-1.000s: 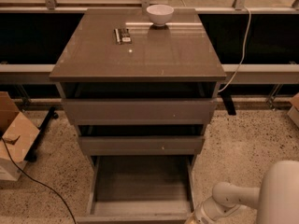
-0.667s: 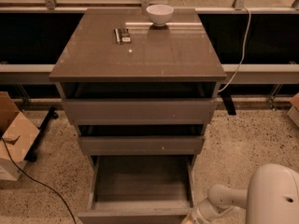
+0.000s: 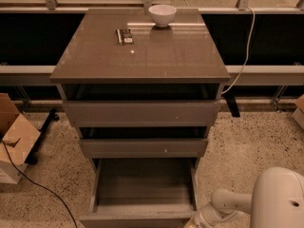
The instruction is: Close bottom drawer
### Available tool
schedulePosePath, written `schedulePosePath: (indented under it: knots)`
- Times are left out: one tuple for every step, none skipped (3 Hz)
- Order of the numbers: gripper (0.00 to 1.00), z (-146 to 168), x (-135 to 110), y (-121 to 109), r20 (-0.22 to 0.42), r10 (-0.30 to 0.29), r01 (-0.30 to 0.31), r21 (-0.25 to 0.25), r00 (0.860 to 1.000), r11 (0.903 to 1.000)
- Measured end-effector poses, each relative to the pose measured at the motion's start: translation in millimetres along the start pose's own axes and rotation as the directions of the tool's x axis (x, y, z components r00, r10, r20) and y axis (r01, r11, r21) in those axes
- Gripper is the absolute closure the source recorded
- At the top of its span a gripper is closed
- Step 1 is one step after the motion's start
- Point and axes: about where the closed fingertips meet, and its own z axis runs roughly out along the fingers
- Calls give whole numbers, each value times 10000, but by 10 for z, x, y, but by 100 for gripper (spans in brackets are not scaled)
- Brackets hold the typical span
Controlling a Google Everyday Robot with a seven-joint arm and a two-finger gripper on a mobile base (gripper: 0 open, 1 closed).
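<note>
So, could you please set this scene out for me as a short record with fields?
bottom drawer: pulled far out, grey tray interior showing
middle drawer: front appears slightly out
top drawer: front appears slightly out, dark gap above it
cabinet top: white bowl at the back, small dark object to its left
gripper: at the lower edge of the view, by the bottom drawer's front right corner, mostly cut off
floor, left: cardboard box
task: not yet done

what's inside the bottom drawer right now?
The bottom drawer is pulled out; its visible tray floor is bare. The back strip sits under the middle drawer, hidden. The gripper is low by its front right corner, outside it.
</note>
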Motion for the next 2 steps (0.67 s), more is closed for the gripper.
schedulePosePath:
  knots:
    - [100,25,-176,-125,411,-444,417,636,9982,9971]
    - [100,26,-177,-126,413,-446,419,639,9982,9971]
